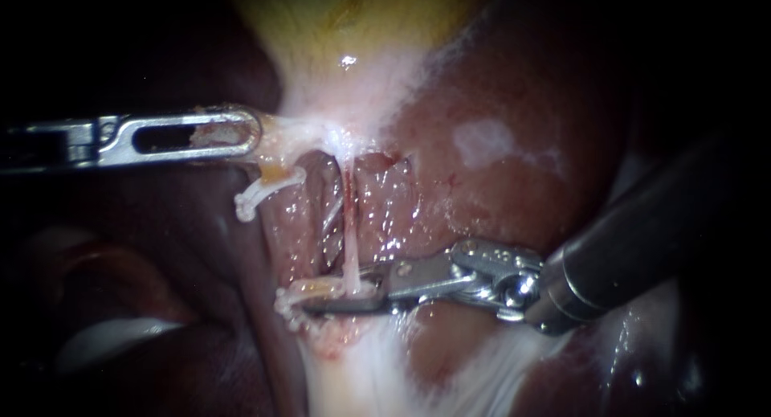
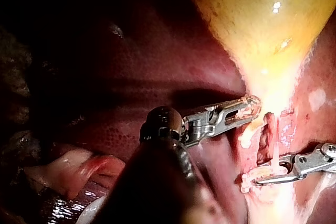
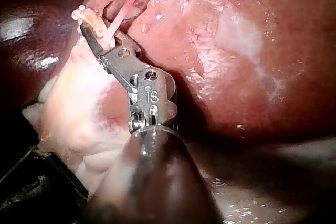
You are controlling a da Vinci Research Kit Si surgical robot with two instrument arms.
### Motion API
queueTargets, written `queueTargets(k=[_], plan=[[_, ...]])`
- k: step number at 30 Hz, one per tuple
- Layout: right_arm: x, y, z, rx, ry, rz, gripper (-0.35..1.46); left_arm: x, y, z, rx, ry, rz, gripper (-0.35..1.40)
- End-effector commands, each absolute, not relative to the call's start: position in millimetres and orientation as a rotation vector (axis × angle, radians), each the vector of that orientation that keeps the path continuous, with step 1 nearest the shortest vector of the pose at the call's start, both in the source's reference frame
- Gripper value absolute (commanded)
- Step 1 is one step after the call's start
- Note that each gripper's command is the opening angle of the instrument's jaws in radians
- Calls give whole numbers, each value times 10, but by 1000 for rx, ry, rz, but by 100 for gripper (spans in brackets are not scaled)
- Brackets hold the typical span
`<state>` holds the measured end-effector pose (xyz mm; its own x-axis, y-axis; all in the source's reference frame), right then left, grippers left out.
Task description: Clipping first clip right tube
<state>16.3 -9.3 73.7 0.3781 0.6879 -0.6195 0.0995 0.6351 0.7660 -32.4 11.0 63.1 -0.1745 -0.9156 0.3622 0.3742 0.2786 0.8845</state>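
A thin pale tube (image 1: 350, 248) runs down from the neck of the yellow gallbladder (image 1: 353, 15) over raw red tissue. My right instrument (image 1: 321, 298) comes in from the right. Its jaws stand open by a narrow gap and straddle the tube's lower end. The left wrist view shows the same tube (image 2: 274, 153) between the jaws of my right instrument (image 2: 262, 177). In the right wrist view the tube (image 3: 118, 22) crosses the tip of the right instrument (image 3: 92, 34). My left instrument (image 1: 249, 134) is shut on pale tissue at the gallbladder's neck, holding it leftward; its tip (image 2: 251, 109) is also seen from its own wrist camera.
Dark red liver (image 1: 514, 184) lies to the right and behind. A darker strand (image 1: 330, 220) runs just left of the tube. A short whitish stump (image 1: 261, 192) hangs below the left jaws. White fatty tissue (image 1: 361, 369) spreads below the right jaws.
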Motion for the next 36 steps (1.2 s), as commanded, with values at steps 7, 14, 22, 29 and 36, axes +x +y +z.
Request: queueTargets(k=[7,14,22,29,36], plan=[[163,-93,736,829,1142,436,-16,-324,110,631,585,-1252,-1269,-35],[163,-92,735,830,1142,437,-16,-324,110,631,585,-1252,-1269,-35],[162,-91,734,810,1160,409,18,-324,110,631,585,-1252,-1269,-35],[167,-85,732,749,1238,385,50,-324,110,631,585,-1252,-1269,-35],[166,-85,732,742,1241,375,50,-324,110,631,585,-1252,-1269,-35]])
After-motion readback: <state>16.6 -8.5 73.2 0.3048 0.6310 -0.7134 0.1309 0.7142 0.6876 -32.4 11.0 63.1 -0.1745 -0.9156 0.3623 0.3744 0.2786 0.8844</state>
